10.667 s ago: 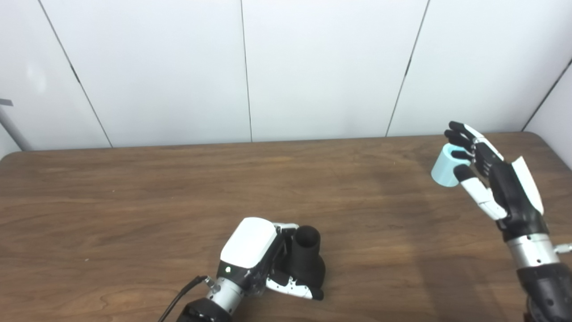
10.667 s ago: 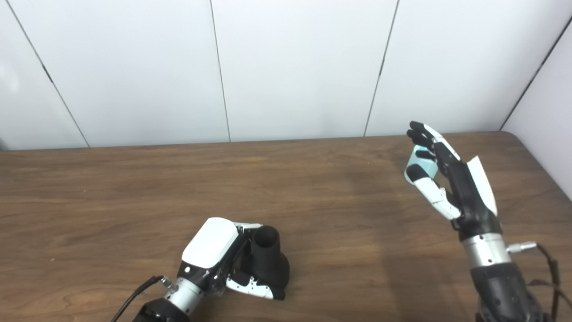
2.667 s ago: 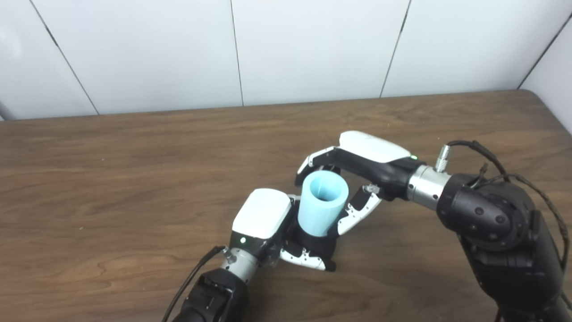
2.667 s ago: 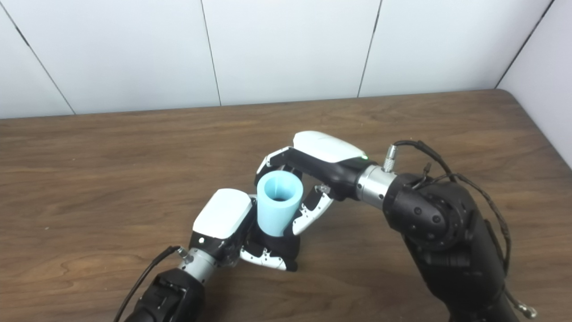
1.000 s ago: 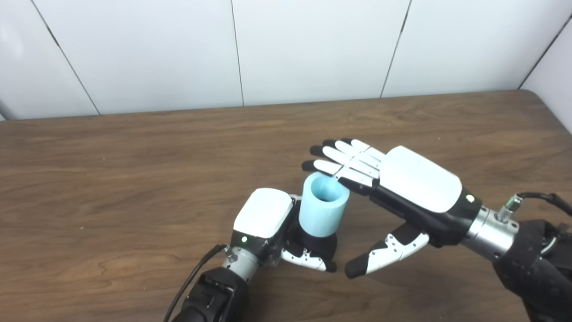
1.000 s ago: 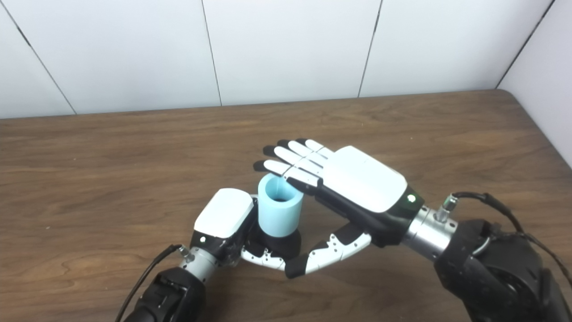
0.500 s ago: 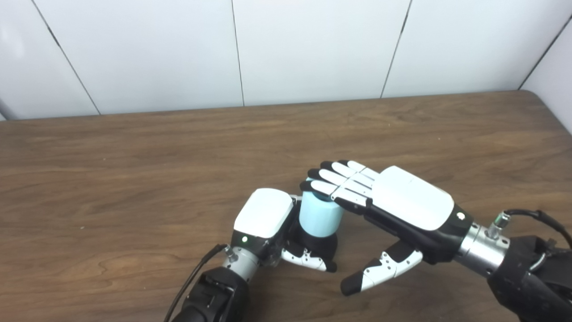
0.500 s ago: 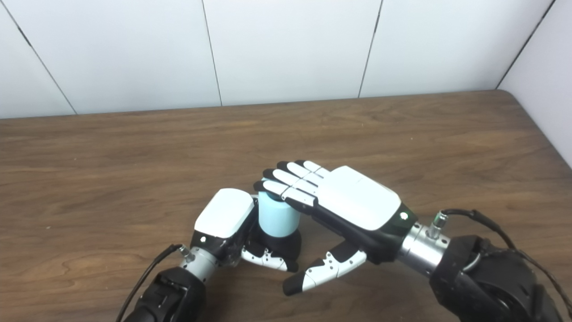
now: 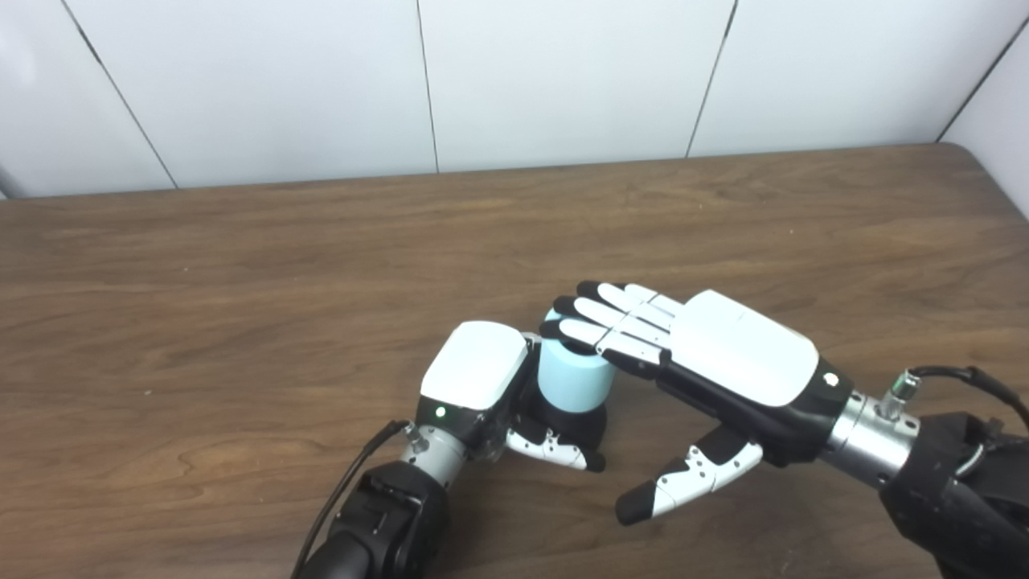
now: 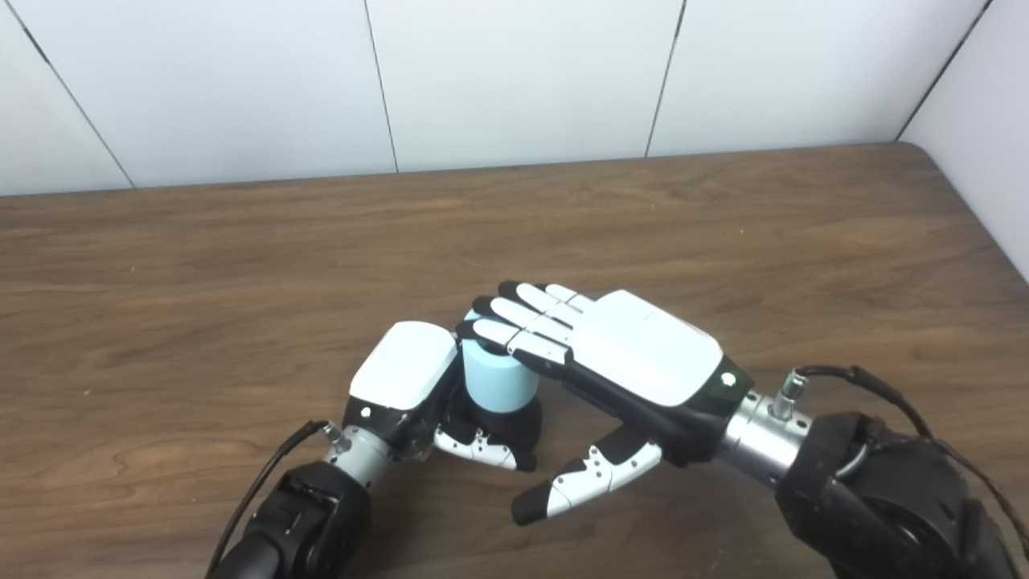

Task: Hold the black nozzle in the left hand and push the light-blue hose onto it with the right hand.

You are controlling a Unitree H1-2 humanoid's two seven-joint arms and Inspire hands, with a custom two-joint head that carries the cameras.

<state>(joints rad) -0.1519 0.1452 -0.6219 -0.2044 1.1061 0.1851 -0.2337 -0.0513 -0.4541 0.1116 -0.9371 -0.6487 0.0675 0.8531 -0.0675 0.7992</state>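
Note:
The black nozzle [image 9: 577,422] stands upright on the wooden table [image 9: 201,273], and my left hand [image 9: 474,386] is shut on its base. The light-blue hose [image 9: 569,378] sits over the nozzle's neck, so only the wide black foot shows. My right hand [image 9: 707,362] lies flat and open, palm down, with its fingertips [image 9: 572,320] resting on the hose's top rim and covering the opening. Its thumb [image 9: 683,481] points down and to the left, apart from the hose.
White wall panels [image 9: 563,80] rise behind the table's far edge. The table's right corner [image 9: 977,161] is rounded. A black cable [image 9: 346,482] runs along my left wrist and another [image 10: 876,386] along my right forearm.
The right hand let go of the hose's side, opened flat and came down on its top. The hose has sunk lower on the nozzle. The camera has tilted slightly.

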